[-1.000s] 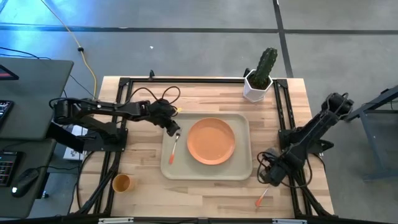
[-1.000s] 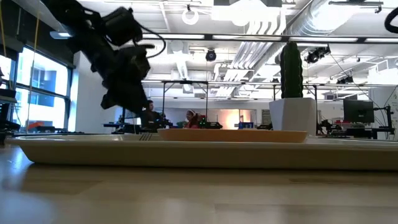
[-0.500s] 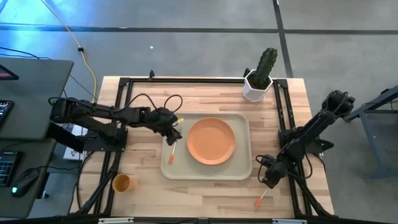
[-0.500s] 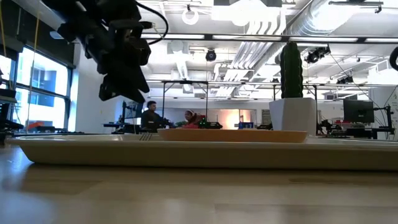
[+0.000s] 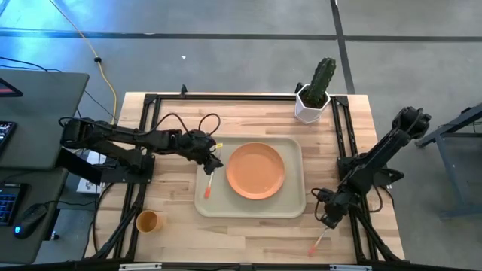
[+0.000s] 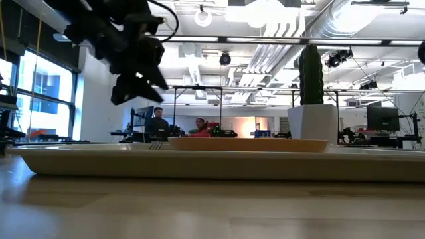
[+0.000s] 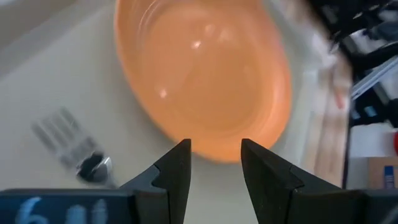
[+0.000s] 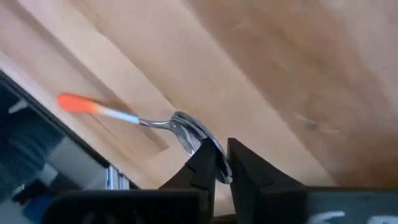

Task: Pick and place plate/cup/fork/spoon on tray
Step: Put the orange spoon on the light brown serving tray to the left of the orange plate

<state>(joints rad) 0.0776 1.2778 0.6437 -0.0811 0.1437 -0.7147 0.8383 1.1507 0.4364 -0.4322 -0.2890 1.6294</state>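
i have the right gripper (image 8: 216, 163) low over the near right corner of the wooden table (image 5: 248, 229), just off the tray's near right corner. in the right wrist view its 2 fingers (image 8: 202, 165) stand almost together, with the bowl of the spoon (image 8: 186, 132) caught in the narrow gap between them, so i read it as pinched on the spoon. the spoon lies flat on the wood, its orange handle pointing away from the gripper toward the table's near edge; from above i see it just beyond the gripper (image 5: 328, 219) as a thin orange streak (image 5: 318, 241).

my left gripper (image 7: 214, 163) hangs above the tray's left side, near the fork's tined end. its fingers (image 7: 177, 171) stand apart with nothing between them, and through the gap i see the plate's rim.

the tray (image 5: 295, 205) sits in the middle of the table. the plate (image 5: 256, 171) lies flat inside it, toward its right half. the fork (image 5: 208, 181) lies on the tray floor left of the plate, tines toward the far side, orange handle toward the near side, clear of the plate. the cup (image 5: 147, 221) stands upright on the table at the near left, well apart from the tray. a cactus in a white pot (image 5: 313, 93) stands at the far right corner.
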